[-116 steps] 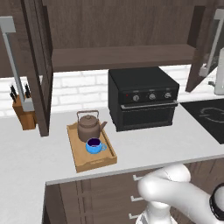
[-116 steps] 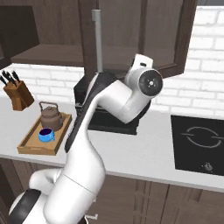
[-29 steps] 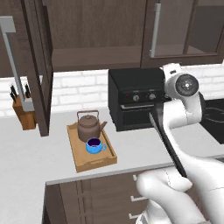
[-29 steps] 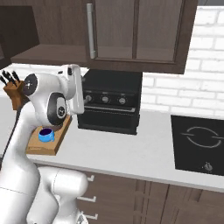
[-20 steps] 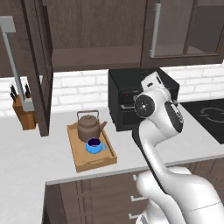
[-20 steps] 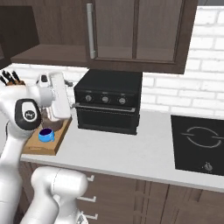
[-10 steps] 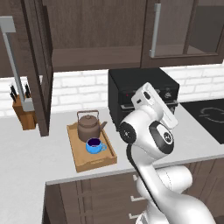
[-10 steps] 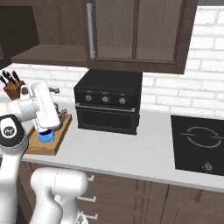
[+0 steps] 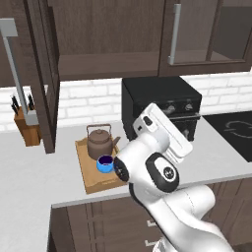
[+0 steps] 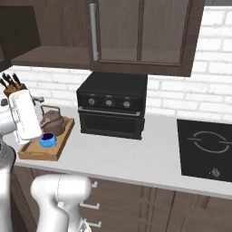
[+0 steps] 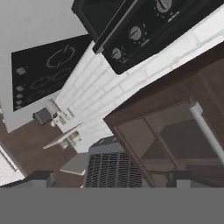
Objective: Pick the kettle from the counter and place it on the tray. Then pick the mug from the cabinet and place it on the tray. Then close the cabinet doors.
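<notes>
- The squat dark-brown metallic kettle (image 9: 100, 142) and the small bright-blue mug (image 9: 105, 164) both sit on the rectangular light-wood tray (image 9: 84, 170). The tray's long axis runs front to back across the light-grey counter (image 9: 39, 172), and the kettle's spout points right, towards the black countertop oven (image 9: 160, 106).
- The right-hand dark-brown glass-panelled cabinet door (image 9: 209, 37) looks shut; the left door (image 9: 42, 74) stands wide open, edge-on.
- Fingers spread wide, nothing between them.
- Risk, as I judge it: the white arm (image 9: 147, 167) is folded right beside the tray, and a broad swing towards that door could clip the mug or kettle.
</notes>
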Available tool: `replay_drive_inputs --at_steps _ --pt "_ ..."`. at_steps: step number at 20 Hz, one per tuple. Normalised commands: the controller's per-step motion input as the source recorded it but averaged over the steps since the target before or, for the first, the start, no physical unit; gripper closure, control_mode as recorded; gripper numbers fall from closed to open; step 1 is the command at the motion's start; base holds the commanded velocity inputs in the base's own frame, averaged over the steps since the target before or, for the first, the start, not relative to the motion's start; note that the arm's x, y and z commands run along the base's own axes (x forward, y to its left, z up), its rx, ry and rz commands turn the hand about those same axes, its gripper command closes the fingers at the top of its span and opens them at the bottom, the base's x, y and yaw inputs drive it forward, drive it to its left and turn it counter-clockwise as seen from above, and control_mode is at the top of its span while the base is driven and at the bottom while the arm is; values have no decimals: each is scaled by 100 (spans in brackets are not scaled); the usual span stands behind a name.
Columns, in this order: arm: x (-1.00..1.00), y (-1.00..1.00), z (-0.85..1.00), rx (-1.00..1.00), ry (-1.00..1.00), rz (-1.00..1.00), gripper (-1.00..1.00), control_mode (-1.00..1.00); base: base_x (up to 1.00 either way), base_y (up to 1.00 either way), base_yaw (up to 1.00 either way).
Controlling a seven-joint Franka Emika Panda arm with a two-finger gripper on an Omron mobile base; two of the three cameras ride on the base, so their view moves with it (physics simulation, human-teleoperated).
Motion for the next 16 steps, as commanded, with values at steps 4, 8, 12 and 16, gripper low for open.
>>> replay_drive_inputs --at_steps 4,8,12,16 --pt "-35 53 0 -12 0 -12 -100 -100 0 0 0" --pt "-14 61 0 -6 0 -11 -100 -100 0 0 0" --pt "-1 70 1 -7 1 -13 -100 -100 0 0 0" --pt "0 73 1 -8 5 -12 -100 -100 0 0 0"
